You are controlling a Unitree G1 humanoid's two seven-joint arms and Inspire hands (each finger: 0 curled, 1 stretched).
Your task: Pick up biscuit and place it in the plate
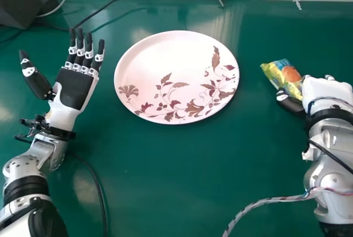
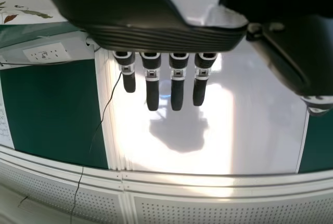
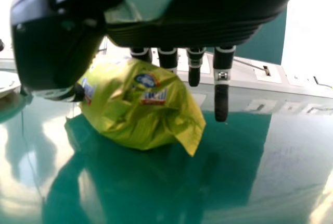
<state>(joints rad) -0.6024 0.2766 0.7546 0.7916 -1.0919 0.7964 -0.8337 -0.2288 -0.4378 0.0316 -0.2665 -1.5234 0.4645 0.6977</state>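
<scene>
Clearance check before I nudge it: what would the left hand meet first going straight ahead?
Going by the head view, likely the black cable just beyond the left hand, unless the hand is high enough to pass over it.

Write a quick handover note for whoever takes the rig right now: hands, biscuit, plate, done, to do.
Left hand: open, idle, left of the plate.
Right hand: at the biscuit; can't confirm a secure grip.
Biscuit in yellow-green wrapper: right of the plate, against the right hand's thumb.
White round plate with brown-red leaf print: mid-table.
Done: right hand has reached the biscuit.
Left: confirm the grip, lift, carry to the plate, release.
</scene>
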